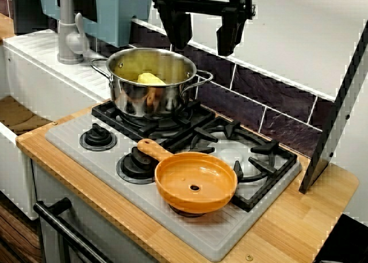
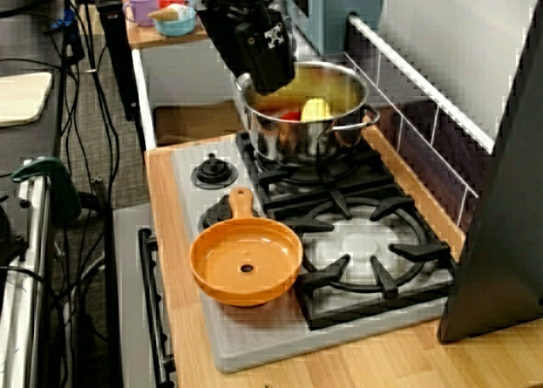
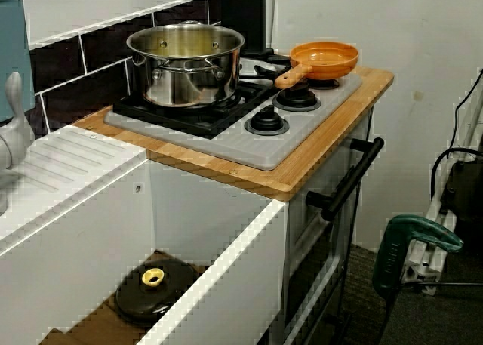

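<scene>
- Steel pot point(image 1: 144, 102): stands upright and uncovered on the stove grate point(image 1: 253, 159), at the end nearest the sink.
- Contents: a yellow piece point(image 1: 150, 79) and a red piece point(image 2: 288, 115) lie inside the pot.
- Gripper point(image 1: 204, 41): hangs high above the middle of the stove. Its jaws are apart, with nothing between them.
- Orange pan point(image 1: 195, 182): sits at the stove's front, apart from the pot, with nothing in it.
- Dark lid point(image 3: 155, 288): lies in the sink basin, well apart from the pot.
</scene>
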You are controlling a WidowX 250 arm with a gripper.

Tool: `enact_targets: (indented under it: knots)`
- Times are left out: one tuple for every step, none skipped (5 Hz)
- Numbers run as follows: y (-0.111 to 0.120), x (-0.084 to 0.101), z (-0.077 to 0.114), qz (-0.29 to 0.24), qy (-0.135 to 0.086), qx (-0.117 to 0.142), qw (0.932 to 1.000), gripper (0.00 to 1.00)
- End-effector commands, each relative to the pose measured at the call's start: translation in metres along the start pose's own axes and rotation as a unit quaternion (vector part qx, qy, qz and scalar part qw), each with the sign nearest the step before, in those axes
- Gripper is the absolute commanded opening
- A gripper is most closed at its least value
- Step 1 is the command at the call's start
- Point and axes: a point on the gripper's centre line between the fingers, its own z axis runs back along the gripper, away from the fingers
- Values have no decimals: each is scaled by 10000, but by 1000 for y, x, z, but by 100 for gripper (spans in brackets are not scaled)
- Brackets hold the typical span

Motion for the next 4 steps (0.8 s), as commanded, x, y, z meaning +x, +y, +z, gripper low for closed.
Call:
enact_targets:
  knots:
    - [0,0,0,0,0,0,10000,100]
    - [-6,-5,1,-415,-218,-84,9989,100]
    - [-17,-7,-2,-1639,-111,-335,9858,100]
    - [-26,-19,-4,-2799,-37,-703,9574,100]
